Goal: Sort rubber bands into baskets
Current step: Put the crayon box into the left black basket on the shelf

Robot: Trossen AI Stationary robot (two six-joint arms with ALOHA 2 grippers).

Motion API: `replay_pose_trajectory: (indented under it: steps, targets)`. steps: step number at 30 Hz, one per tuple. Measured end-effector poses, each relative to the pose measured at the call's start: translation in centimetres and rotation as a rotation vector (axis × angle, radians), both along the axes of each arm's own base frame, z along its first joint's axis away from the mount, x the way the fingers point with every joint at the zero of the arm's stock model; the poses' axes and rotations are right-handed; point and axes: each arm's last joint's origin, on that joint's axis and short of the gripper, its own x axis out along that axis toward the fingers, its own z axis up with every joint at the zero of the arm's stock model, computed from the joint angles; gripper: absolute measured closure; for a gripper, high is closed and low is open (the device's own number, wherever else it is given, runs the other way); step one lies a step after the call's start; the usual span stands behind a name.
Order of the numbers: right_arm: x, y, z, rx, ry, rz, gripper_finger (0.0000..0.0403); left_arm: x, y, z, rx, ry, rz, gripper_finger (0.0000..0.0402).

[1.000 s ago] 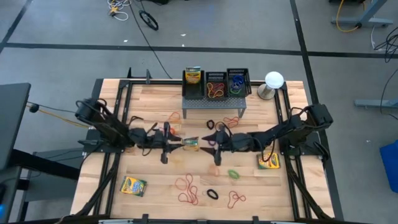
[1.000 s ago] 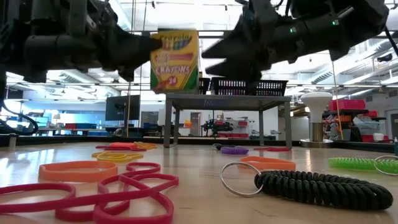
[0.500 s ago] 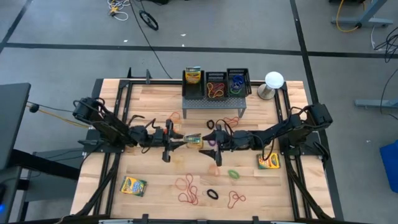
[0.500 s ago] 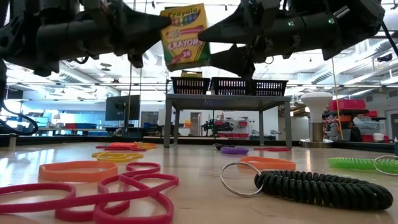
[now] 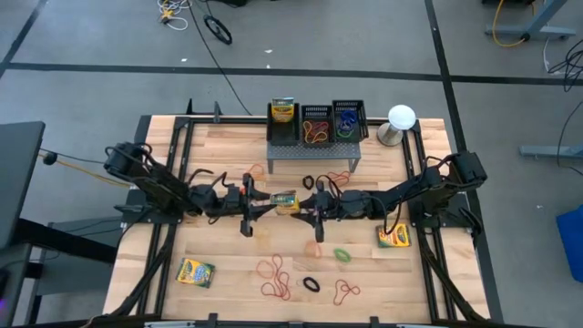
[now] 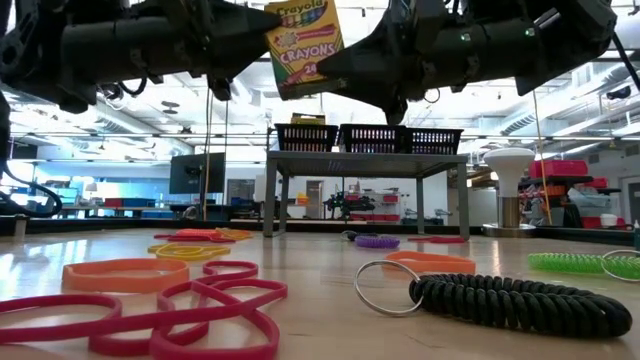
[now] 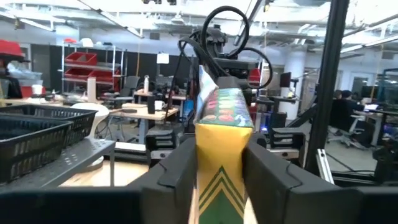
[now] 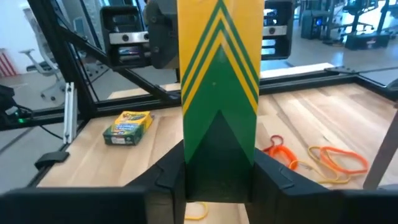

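A yellow-green crayon box (image 5: 284, 201) hangs above the table's middle, between my left gripper (image 5: 271, 201) and my right gripper (image 5: 302, 208); both are shut on it. In the low view the box (image 6: 305, 45) tilts, its printed front toward the near edge. Three black baskets (image 5: 316, 123) stand on a grey perforated stand (image 5: 312, 151) at the far edge. The left basket holds a crayon box, the other two rubber bands. Loose rubber bands lie flat on the table: red (image 5: 276, 278), green (image 5: 342, 255), black (image 5: 311, 284), orange (image 5: 257, 170). My left gripper pinches the box between its two fingers (image 7: 177, 171), one on each broad face beside the chevron-striped narrow side (image 7: 221, 186). The fingers come level from the table's left. The box is lifted clear and leans. My right gripper pinches the box's lower part (image 8: 217, 149) between its two fingers (image 8: 273, 177), one on each broad face. It comes roughly level from the table's right. The box stands up above the fingers, clear of the table.
Two more crayon boxes lie on the table, one near left (image 5: 195, 272) and one at the right (image 5: 393, 237). A white round-headed object (image 5: 401, 123) stands at the far right, beside the stand. A black coiled band with a key ring (image 6: 520, 300) lies close to the low camera.
My left gripper has risen with the crayon box, which now hangs higher and leans more. My right gripper, which stood open beside the box, has shut on its lower part.
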Motion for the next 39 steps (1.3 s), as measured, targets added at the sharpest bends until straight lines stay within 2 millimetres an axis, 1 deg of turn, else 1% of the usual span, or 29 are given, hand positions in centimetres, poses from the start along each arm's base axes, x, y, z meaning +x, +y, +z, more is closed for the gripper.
replay_pose_trajectory:
  steps: [4, 7, 10, 15, 17, 19, 22, 24, 27, 30, 33, 37, 39]
  targets:
    - [0.0, 0.0, -0.3, -0.023, 0.03, 0.01, 0.0284, -0.4, -0.5, 0.4, -0.02, 0.052, -0.017, 0.0218]
    - [0.0, -0.2, -0.5, -0.024, 0.054, 0.025, 0.0267, -0.8, -0.7, 0.4, -0.018, 0.159, -0.035, 0.0178]
    - [-0.2, -0.4, -0.5, -0.03, 0.086, 0.017, 0.0269, -1.6, -0.6, 0.5, -0.022, 0.291, -0.043, 0.0148]
    - [-0.1, -0.6, -1.2, -0.063, 0.212, -0.019, 0.0291, -3.6, 0.2, 1.4, -0.067, 0.422, 0.007, 0.0129]
    - [0.2, -0.6, -1.2, -0.085, 0.288, -0.036, 0.029, -4.2, 0.5, 1.9, -0.081, 0.465, 0.021, 0.0128]
    - [0.5, -0.6, -1.1, -0.108, 0.342, -0.055, 0.0281, -4.5, 0.8, 2.5, -0.091, 0.535, 0.036, 0.0127]
    - [1.1, -0.5, -0.3, -0.131, 0.352, -0.049, 0.027, -4.3, 0.9, 4.0, -0.092, 0.665, 0.063, 0.0127]
    - [1.4, -0.5, 0.1, -0.148, 0.34, -0.045, 0.0271, -3.9, 0.7, 5.2, -0.067, 0.75, 0.076, 0.0124]
    - [1.5, -0.8, 0.1, -0.166, 0.348, -0.047, 0.0284, -2.8, 0.4, 7.2, -0.046, 0.82, 0.075, 0.0117]
    - [1.6, -1.1, 0.1, -0.17, 0.347, -0.05, 0.0289, -1.2, 0.0, 9.0, -0.011, 0.877, 0.038, 0.0106]
    - [1.6, -1.2, 0.1, -0.171, 0.357, -0.053, 0.028, 1.1, 0.0, 10.2, 0.043, 0.96, 0.033, 0.0095]
    - [1.6, -1.2, 0.1, -0.195, 0.356, -0.039, 0.0274, 4.0, 0.8, 11.5, 0.091, 1.1, 0.048, 0.0088]
    - [1.7, -1.2, 0.1, -0.2, 0.348, -0.037, 0.0278, 4.8, 1.2, 11.7, 0.103, 1.207, 0.059, 0.0088]
